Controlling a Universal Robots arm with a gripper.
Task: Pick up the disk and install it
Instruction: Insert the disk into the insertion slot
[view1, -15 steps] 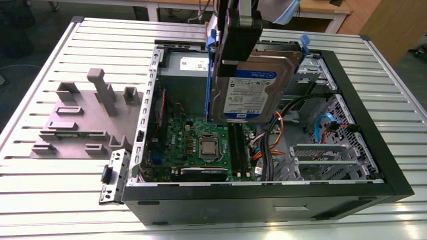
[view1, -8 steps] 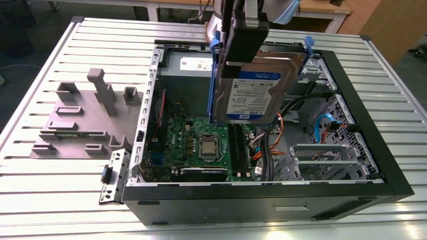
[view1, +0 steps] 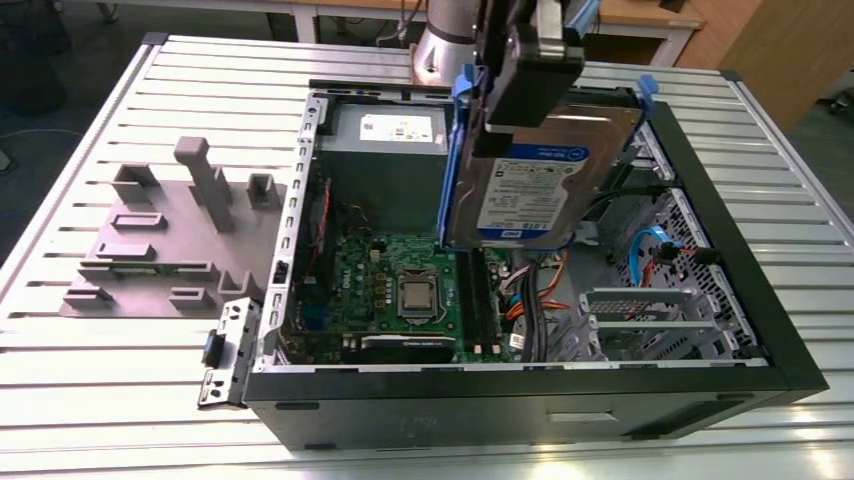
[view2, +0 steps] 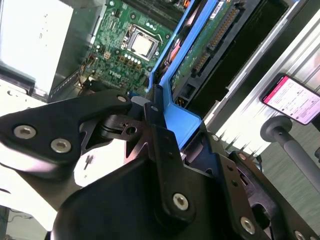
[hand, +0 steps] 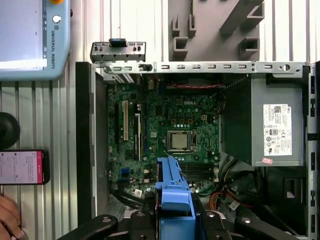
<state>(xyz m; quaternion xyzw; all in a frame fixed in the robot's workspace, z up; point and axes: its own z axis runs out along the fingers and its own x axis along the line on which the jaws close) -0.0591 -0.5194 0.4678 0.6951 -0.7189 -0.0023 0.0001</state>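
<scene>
Surface: slatted metal desk (view1: 120, 400), open computer case (view1: 534, 400) lying on it
Case interior: motherboard (view1: 400, 290) exposed; metal bay (view1: 647, 320) toward the exterior view's right appears vacant
Disk: disk (view1: 527, 190) hangs on edge above the case, clear of the motherboard, label facing outward
Gripper: gripper (view1: 531, 100) clamped from above on the disk's blue carrier (view2: 182, 117)
Far end: power supply (view1: 387, 135) seated in the case
Progress: pick-up judged complete; installation outstanding, disk in no bay

Open computer case (view1: 534, 410), grey fixture plate (view1: 147, 250), phone (hand: 22, 167)
</scene>
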